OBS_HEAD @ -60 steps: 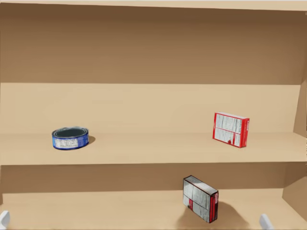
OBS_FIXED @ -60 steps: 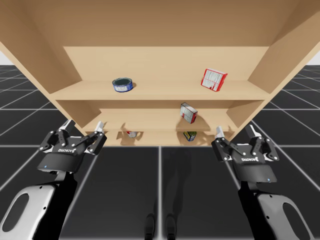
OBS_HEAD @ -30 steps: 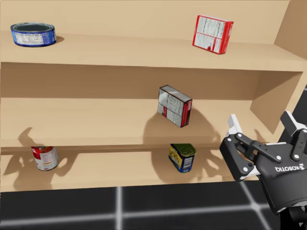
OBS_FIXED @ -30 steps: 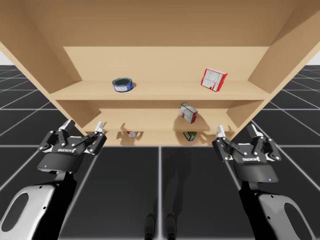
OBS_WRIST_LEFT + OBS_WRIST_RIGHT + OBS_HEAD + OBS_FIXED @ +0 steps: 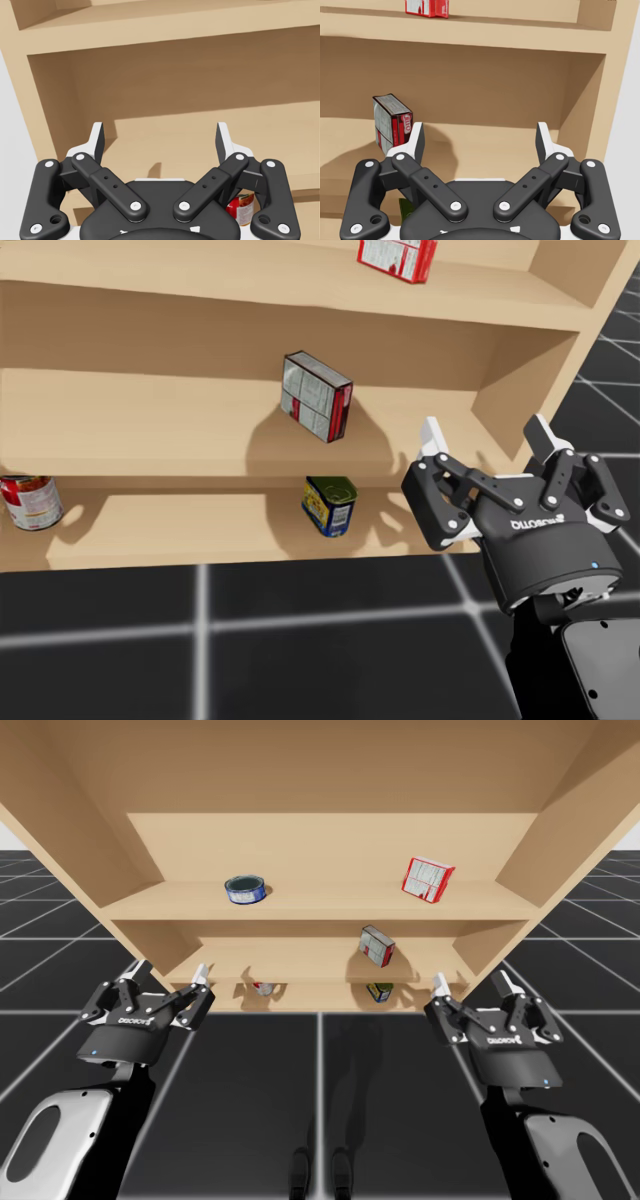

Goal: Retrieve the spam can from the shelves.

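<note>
Head view, our right gripper (image 5: 485,432) before the shelves (image 5: 150,435), fingers well apart, holding nothing, blue-and-yellow rectangular can (image 5: 330,505) on the lowest shelf, near that gripper, below the grey-and-red box (image 5: 317,397), our left gripper (image 5: 166,971) likewise spread, empty.

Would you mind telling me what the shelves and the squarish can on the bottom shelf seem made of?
The shelves look like wood or laminate: matte tan boards. The squarish can is probably printed metal, judging by its rounded corners and rimmed top.
</note>
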Robot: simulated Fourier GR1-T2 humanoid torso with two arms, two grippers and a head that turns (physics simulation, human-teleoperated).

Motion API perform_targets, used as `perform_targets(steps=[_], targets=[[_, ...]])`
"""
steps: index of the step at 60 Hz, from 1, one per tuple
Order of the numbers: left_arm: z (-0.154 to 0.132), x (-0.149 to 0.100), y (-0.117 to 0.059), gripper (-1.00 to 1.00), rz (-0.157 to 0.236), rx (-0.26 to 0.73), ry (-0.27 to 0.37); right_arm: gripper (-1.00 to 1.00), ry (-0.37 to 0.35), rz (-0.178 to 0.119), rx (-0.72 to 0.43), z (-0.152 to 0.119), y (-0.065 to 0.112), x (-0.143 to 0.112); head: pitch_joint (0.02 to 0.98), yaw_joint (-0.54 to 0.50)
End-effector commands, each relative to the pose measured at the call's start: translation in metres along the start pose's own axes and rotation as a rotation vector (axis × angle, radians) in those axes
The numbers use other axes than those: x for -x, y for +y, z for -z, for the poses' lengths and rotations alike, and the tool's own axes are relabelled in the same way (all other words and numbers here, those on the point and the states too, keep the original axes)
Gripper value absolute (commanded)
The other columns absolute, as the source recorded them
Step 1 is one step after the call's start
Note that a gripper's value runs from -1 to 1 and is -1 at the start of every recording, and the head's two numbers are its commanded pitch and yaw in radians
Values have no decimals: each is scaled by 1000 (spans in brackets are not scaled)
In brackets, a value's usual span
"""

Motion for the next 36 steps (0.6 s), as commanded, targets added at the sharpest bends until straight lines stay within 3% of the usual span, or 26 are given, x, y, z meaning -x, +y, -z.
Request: perform_targets(steps=[1, 9, 14, 18, 21, 28, 31, 36], targets=[[0, 2, 1, -1000, -2, -10, 8, -1000, 12, 24, -29, -9, 8, -8, 698, -233], [0, 4, 2, -1000, -1, -19, 18, -1000, 46, 19, -81, -25, 17, -10, 700, -234], [0, 6, 3, -1000, -1, -23, 23, -1000, 82, 46, -106, -33, 19, -8, 701, -232], [-1, 6, 2, -1000, 2, -26, 26, -1000, 92, 41, -122, -40, 20, -2, 702, -229], [-1, 7, 2, -1000, 6, -27, 29, -1000, 95, 33, -123, -45, 21, 3, 702, -227], [0, 9, 2, -1000, 12, -29, 29, -1000, 124, 51, -150, -52, 23, 22, 705, -227], [0, 9, 2, -1000, 11, -28, 27, -1000, 121, 34, -140, -52, 23, 30, 707, -229], [1, 9, 3, -1000, 5, -26, 19, -1000, 128, 34, -131, -49, 25, 41, 709, -228]])
